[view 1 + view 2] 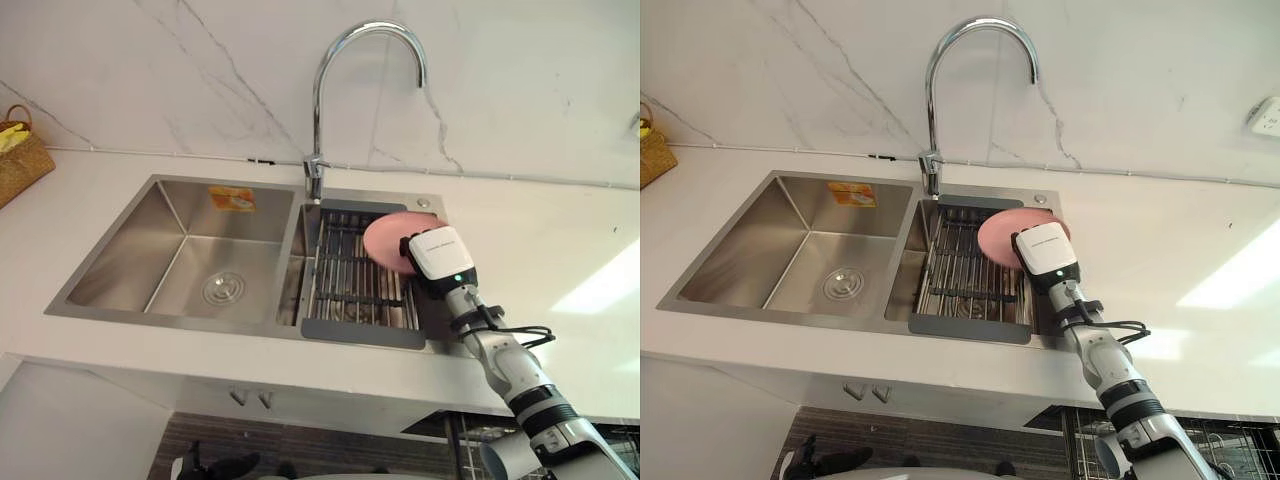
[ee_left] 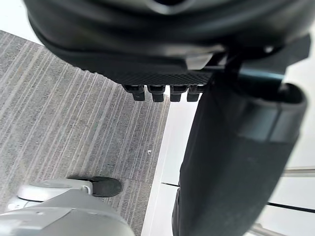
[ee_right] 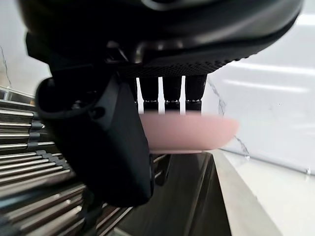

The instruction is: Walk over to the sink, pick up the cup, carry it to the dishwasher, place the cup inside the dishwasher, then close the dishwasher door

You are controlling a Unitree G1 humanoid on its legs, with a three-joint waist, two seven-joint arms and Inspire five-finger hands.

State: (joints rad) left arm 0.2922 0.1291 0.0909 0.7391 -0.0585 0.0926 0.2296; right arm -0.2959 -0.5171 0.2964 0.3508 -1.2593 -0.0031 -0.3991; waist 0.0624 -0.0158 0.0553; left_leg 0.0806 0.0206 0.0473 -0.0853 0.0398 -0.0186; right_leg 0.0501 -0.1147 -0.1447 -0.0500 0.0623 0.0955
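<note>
Right hand's (image 3: pixel 162 44) fingers (image 3: pixel 172 93) reach a round pink plate (image 3: pixel 192 132) above the steel sink's (image 1: pixel 120 270) metal rack (image 1: pixel 350 285); their grip cannot be told.

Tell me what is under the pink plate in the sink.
A dark slatted rack in the sink's right basin lies under the pink plate. The right hand covers the plate's near side, hiding how it rests there.

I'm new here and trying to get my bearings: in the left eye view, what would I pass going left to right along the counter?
Wicker basket → left sink basin → faucet base → dish rack → pink plate at the rack's right end.
</note>
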